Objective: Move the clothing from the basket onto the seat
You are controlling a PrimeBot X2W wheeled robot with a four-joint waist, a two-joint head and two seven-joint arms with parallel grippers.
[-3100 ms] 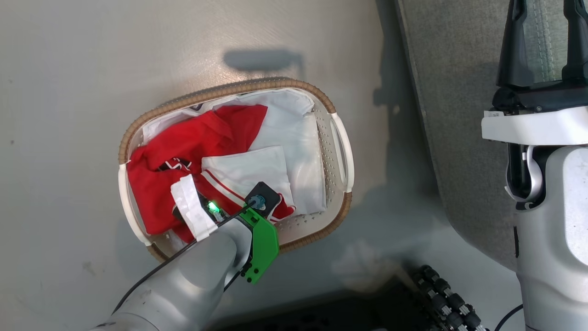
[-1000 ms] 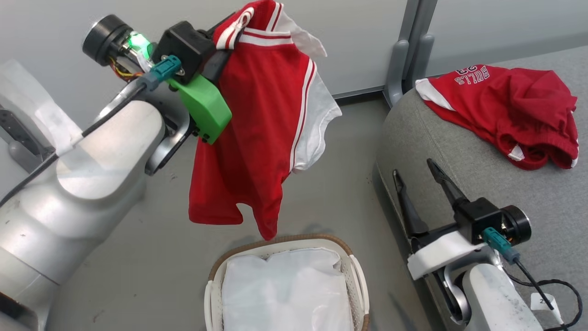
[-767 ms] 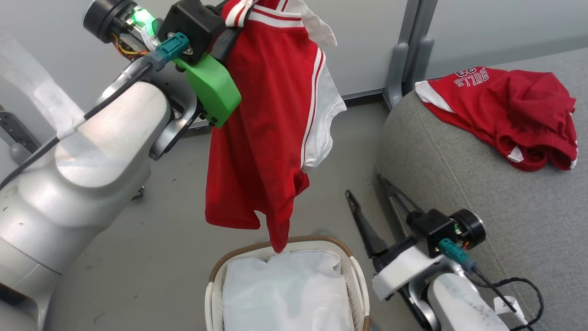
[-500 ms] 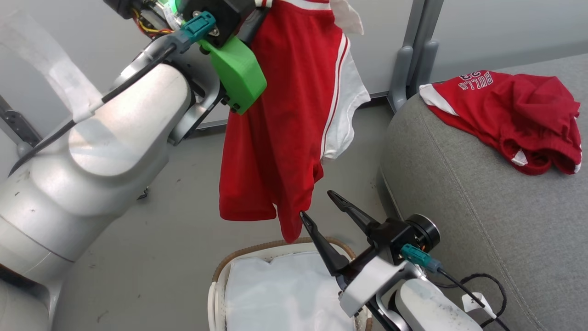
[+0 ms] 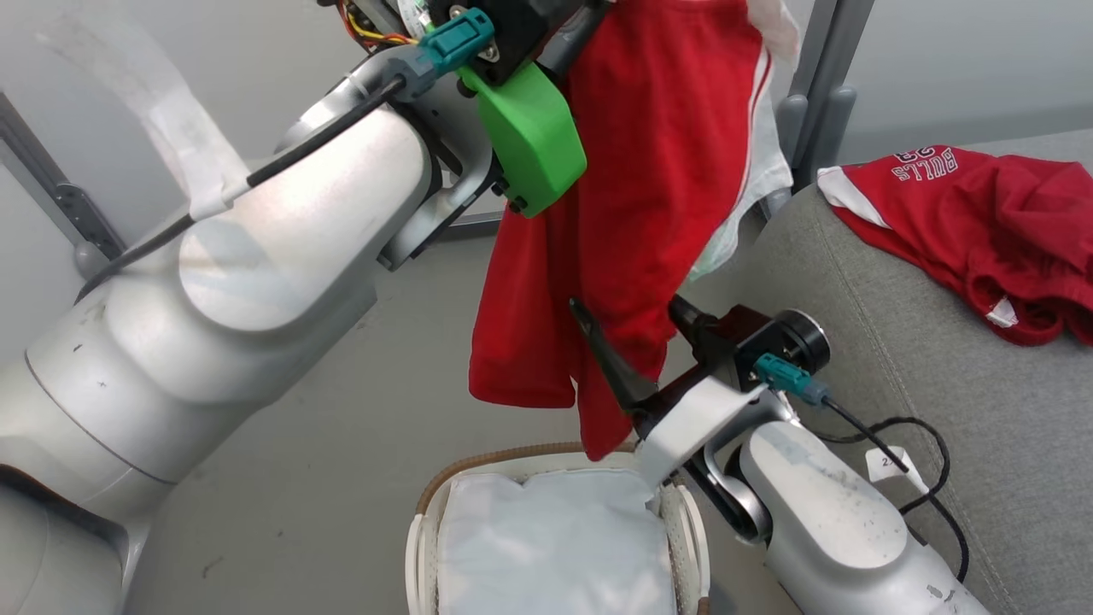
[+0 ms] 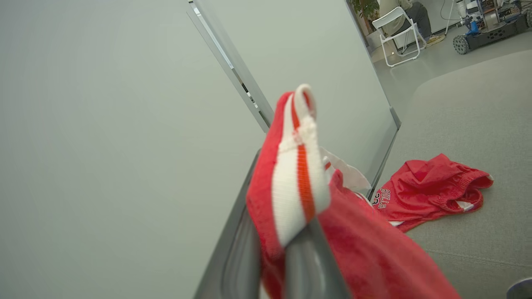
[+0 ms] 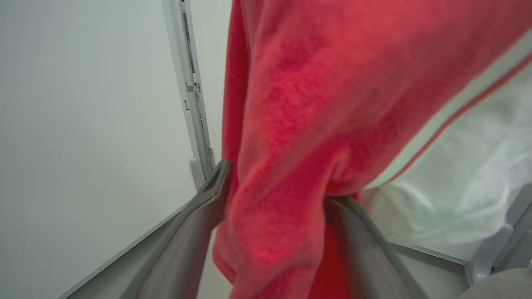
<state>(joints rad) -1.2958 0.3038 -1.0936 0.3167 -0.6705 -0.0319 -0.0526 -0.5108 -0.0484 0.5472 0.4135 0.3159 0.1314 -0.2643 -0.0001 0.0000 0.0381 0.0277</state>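
While the left gripper [image 6: 303, 236] hangs a red garment [image 5: 649, 171] above the basket [image 5: 512, 453], clamped on its waistband, the right gripper [image 5: 628, 307] straddles the hem, jaws wide open.

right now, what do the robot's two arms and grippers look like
Left arm: bulky silver-grey shell, bright green bracket, left teal plug on a black cable, translucent tape strip. Right arm: matching silver shell, white wrist collar, right teal plug, looping black cord, small white tag. Right gripper: two long dark tapered fingers; left gripper looks alike.
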